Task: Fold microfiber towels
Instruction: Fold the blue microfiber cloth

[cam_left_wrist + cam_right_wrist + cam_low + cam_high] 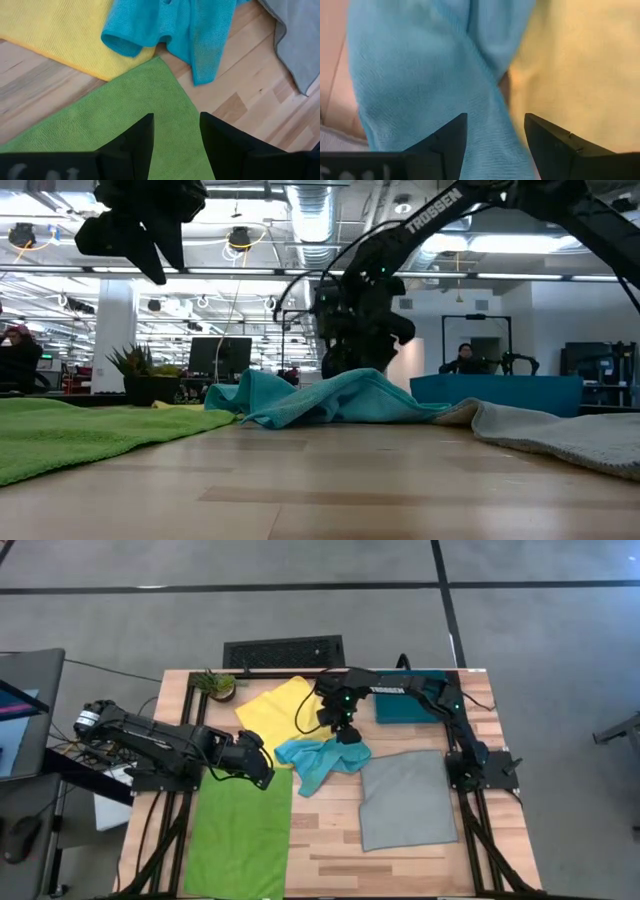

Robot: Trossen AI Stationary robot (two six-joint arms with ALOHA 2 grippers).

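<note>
At the near edge of the wooden table [330, 860] we find the lime green towel [240, 830] lying flat on the left side, and the grey towel [405, 798] spread flat on the right with one near corner slightly turned. Above the far corner of the green towel we note the left gripper [176, 135], raised clear of the surface, its fingers parted and holding nothing. At mid-table the turquoise towel [320, 760] lies crumpled in a heap, overlapping the edge of the yellow towel [275, 705], which lies flat behind it. The right gripper [495, 137] hangs directly over the far part of the turquoise heap, fingers apart, gripping nothing that we can see. Farthest back stand a small potted plant [216, 685] at the left corner and a dark teal bin [410, 700] to the right.
</note>
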